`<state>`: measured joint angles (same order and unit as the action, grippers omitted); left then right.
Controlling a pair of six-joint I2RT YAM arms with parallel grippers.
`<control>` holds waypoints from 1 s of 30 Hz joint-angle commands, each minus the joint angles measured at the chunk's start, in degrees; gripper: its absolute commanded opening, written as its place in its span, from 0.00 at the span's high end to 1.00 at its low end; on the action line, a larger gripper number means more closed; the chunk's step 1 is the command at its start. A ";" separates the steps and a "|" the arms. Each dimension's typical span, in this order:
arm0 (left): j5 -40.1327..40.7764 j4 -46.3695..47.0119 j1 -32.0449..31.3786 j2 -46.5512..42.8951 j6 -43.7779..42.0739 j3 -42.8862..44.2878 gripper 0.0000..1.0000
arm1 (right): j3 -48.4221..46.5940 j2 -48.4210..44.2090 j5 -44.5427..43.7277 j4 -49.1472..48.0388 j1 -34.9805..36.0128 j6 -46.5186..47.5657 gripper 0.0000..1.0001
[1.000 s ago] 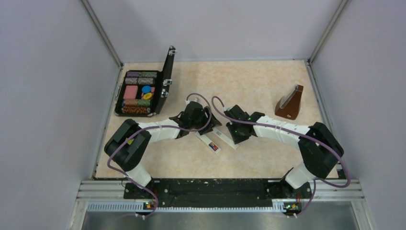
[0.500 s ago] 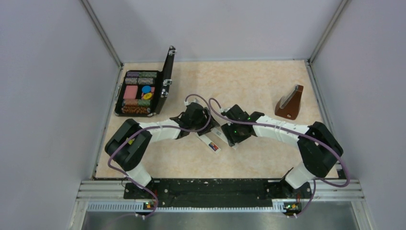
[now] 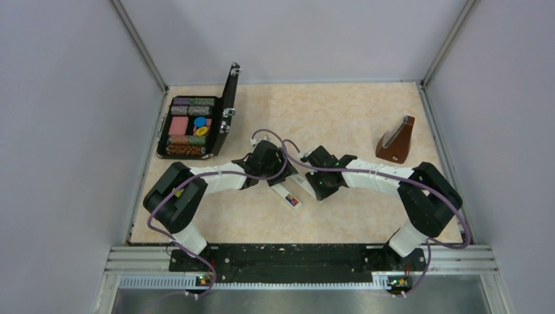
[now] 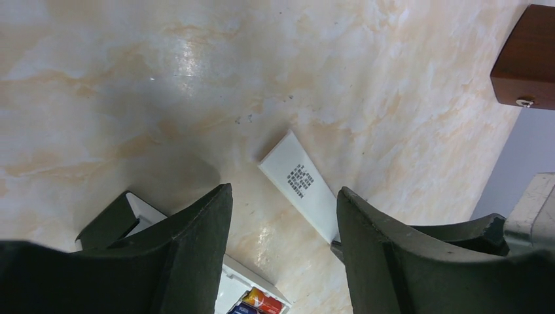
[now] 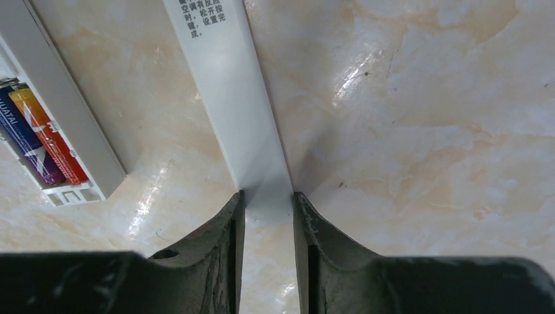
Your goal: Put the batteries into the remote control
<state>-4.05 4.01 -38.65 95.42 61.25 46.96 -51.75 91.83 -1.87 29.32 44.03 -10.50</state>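
The white remote control (image 3: 286, 193) lies face down at mid-table with its compartment uncovered. Two batteries (image 5: 38, 134), one purple and one orange-red, sit side by side inside it. In the left wrist view their ends (image 4: 262, 302) peep out beside my left fingers. My left gripper (image 4: 283, 191) is open above the table, its left finger over the remote (image 4: 141, 210). A slim white battery cover (image 5: 229, 85) with printed text lies beside the remote. My right gripper (image 5: 267, 196) is shut on the cover's near end, a finger against each long edge.
An open black case (image 3: 193, 125) of coloured chips stands at the back left. A brown wooden metronome (image 3: 396, 140) stands at the back right. Grey walls close in three sides. The two arms meet close together at mid-table.
My right gripper opened, then closed again on the cover. The left arm has barely moved.
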 commanded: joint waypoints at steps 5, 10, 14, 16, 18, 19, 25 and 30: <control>3.28 -1.68 0.81 -3.35 -2.37 1.74 0.38 | -0.54 -1.75 -1.15 -1.59 0.24 -2.76 0.75; 3.24 -2.11 1.03 -4.36 -3.11 2.18 0.38 | -2.50 -5.44 -0.84 -0.46 0.19 -3.89 0.75; 2.98 -2.09 1.04 -4.11 -3.01 2.22 0.38 | -4.01 -6.06 -1.69 -0.05 0.19 -3.78 0.70; 3.50 -2.46 1.08 -4.85 -2.50 1.82 0.39 | -4.18 -5.84 -2.07 -1.06 0.23 -2.91 0.64; 7.16 -3.60 1.16 -6.47 -1.68 1.04 0.46 | -4.42 -5.38 -1.81 -2.86 0.23 -2.11 0.61; 8.52 -4.60 1.28 -7.51 -1.18 0.65 0.50 | -4.96 -4.86 -0.99 -3.98 0.26 -1.28 0.60; 12.19 -7.58 1.56 -13.27 -1.54 -3.05 0.55 | -9.09 2.23 2.87 -8.89 0.92 3.99 0.55; 13.31 -9.04 1.64 -18.40 -1.09 -6.75 0.56 | -12.40 7.45 2.05 -10.08 3.52 7.85 0.51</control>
<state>6.57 -3.31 -37.19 81.47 59.90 42.83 -60.53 96.12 -0.45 22.15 45.01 -7.16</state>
